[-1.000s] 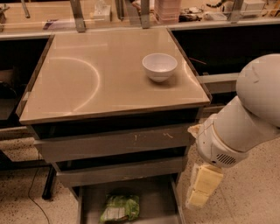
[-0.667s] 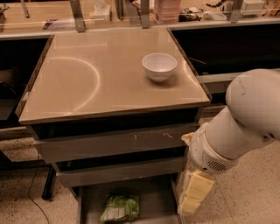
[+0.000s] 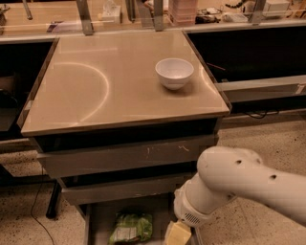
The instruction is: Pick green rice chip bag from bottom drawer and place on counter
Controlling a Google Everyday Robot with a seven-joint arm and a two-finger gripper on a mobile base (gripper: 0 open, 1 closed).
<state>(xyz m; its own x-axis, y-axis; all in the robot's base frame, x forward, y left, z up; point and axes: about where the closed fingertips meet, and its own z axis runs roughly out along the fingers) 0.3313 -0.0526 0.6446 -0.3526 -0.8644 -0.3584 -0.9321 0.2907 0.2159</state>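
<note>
Ideally the gripper [image 3: 178, 234], whose spread I cannot tell, centres above the chip bag [image 3: 131, 228] just beside it in the bottom drawer [image 3: 101, 217] before descending.

I see a white bowl [image 3: 174, 72] standing upright, right of centre. Behind it runs a cluttered back shelf [image 3: 143, 16] with metal posts [image 3: 85, 16] and what may be a stack of pinkish containers [image 3: 181, 10]. Two shallow grey drawers [image 3: 129, 157] sit one above the other, slightly open. A dark cable [image 3: 36, 206] trails over the speckled floor [image 3: 267, 131] at left. The gripper [image 3: 178, 235] is low at the bottom edge.
</note>
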